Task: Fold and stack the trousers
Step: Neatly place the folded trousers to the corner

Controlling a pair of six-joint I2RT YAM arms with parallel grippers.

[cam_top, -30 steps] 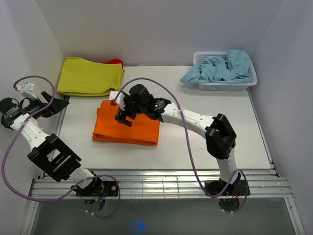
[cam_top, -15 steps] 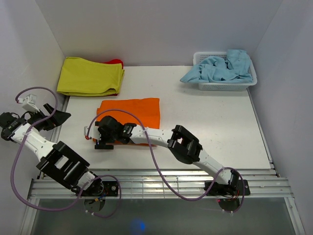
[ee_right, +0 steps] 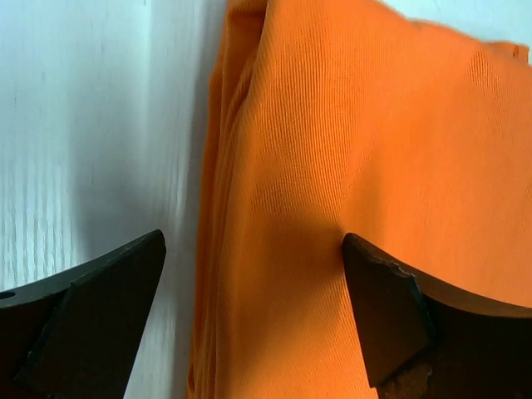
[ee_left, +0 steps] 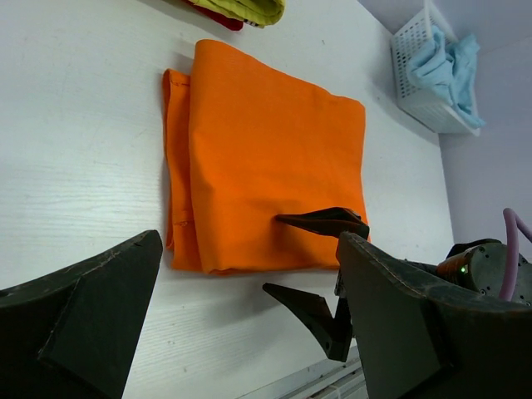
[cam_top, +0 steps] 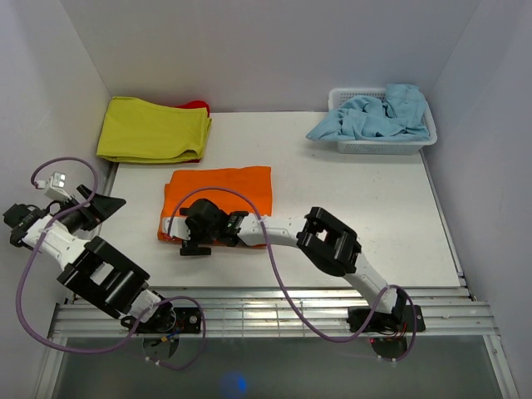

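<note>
The orange trousers (cam_top: 224,189) lie folded into a flat rectangle on the white table, left of centre. My right gripper (cam_top: 197,238) is open at their near-left edge. In the right wrist view (ee_right: 253,307) one finger is over the bare table and the other is over the fabric (ee_right: 357,141), with the folded edge between them. My left gripper (cam_top: 101,206) is open and empty off the table's left edge, pointing at the trousers. Its view (ee_left: 249,332) shows the trousers (ee_left: 266,150) and the right gripper's fingers (ee_left: 324,223).
A folded yellow-green cloth (cam_top: 152,130) lies at the back left, with a bit of red cloth (cam_top: 196,105) behind it. A white basket (cam_top: 378,148) holding a light blue garment (cam_top: 374,116) stands at the back right. White walls close in three sides.
My right gripper left the trousers' far-left corner, swung to their near-left side, and now straddles the near-left edge. The trousers lie where they were. The left gripper edged toward the table.
</note>
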